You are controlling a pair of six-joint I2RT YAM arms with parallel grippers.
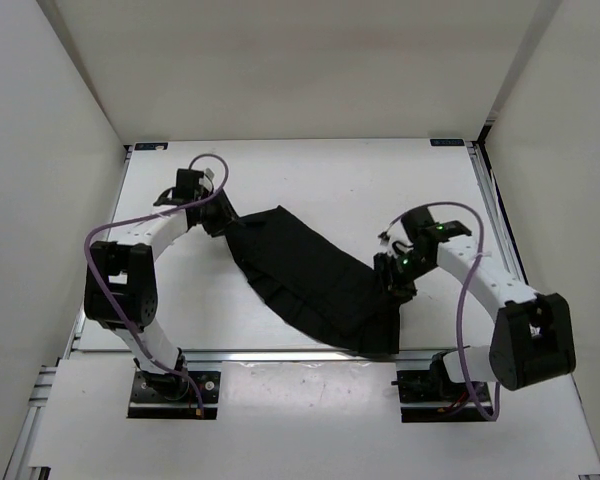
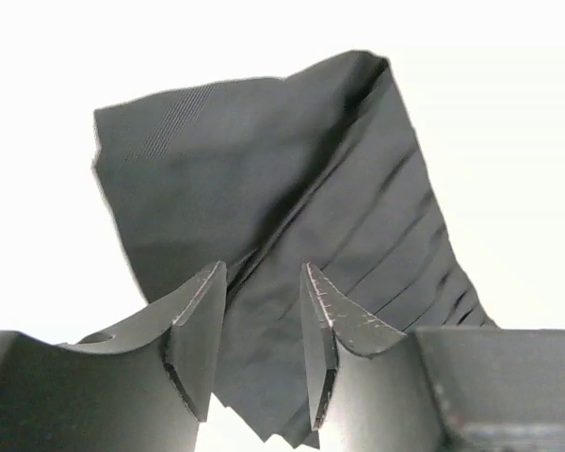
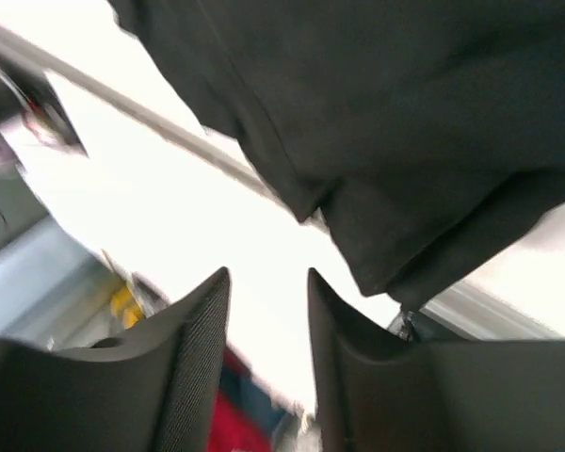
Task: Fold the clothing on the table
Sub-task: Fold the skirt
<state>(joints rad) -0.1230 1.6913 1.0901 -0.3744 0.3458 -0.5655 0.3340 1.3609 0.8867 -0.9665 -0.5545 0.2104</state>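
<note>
- Top external, left side: shows the left arm (image 1: 150,230) stretched out to the far-left end of the clothing (image 1: 310,285), with the left jaws right at that narrow end.
- Left wrist: shows the left jaws parted, with the pleated clothing (image 2: 292,188) lying under and beyond the gap. Pinches nothing, as far as can be told.
- Middle of the top view: finds the clothing flat on the counter (image 1: 380,190) as one long black strip. Runs its long axis on a slant from far left to near right, and brings its near end up to the front rail (image 1: 230,353).
- Right side: shows the right arm (image 1: 480,275) bent in over the strip's near-right edge, with the right jaws close against the cloth there.
- Right wrist: blurred, yet shows the right jaws parted too, with the gap bare. Puts a corner of the clothing (image 3: 405,235) just beyond them, and the rail behind it.
- Judgement: leaves each arm nearest its own end of the strip, left at the far end and right at the near one. Likely turns the fold on carrying one end along that slanted axis onto the other. Calls for a fresh grasp first, since neither pair holds cloth.
</note>
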